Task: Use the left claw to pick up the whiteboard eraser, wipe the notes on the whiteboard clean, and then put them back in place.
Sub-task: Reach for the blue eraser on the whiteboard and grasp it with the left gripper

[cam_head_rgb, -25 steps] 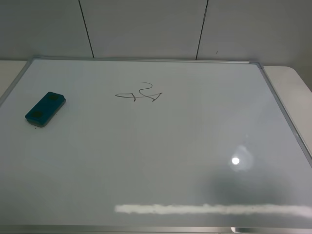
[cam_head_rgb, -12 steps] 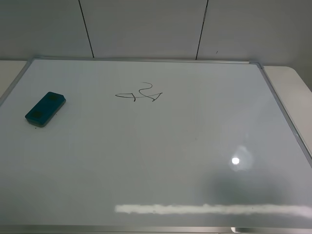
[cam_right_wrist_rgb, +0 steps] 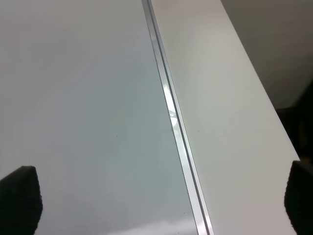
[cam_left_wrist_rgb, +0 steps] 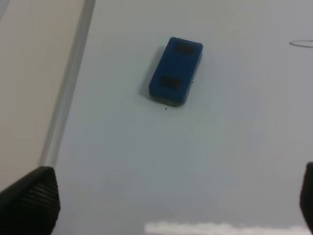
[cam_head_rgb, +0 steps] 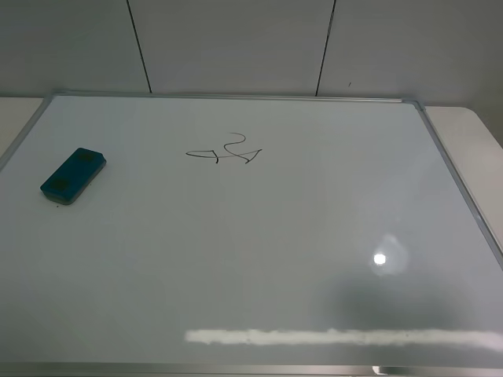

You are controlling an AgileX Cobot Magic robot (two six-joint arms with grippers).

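Observation:
A teal-blue whiteboard eraser [cam_head_rgb: 73, 174] lies flat on the left part of the whiteboard [cam_head_rgb: 259, 251]; it also shows in the left wrist view [cam_left_wrist_rgb: 176, 71]. Black scribbled notes [cam_head_rgb: 224, 152] sit on the board's upper middle; one stroke end [cam_left_wrist_rgb: 301, 44] shows in the left wrist view. My left gripper [cam_left_wrist_rgb: 171, 196] hangs above the board, short of the eraser, with its fingers [cam_left_wrist_rgb: 29, 198] wide apart and empty. My right gripper [cam_right_wrist_rgb: 156, 196] is open and empty over the board's right frame. Neither arm shows in the exterior high view.
The whiteboard's aluminium frame [cam_head_rgb: 460, 184] runs along its right side and shows in the right wrist view [cam_right_wrist_rgb: 171, 117]. Beige table surface [cam_right_wrist_rgb: 220, 122] lies beyond it. The left frame [cam_left_wrist_rgb: 68, 88] is near the eraser. A grey panelled wall [cam_head_rgb: 236, 43] stands behind.

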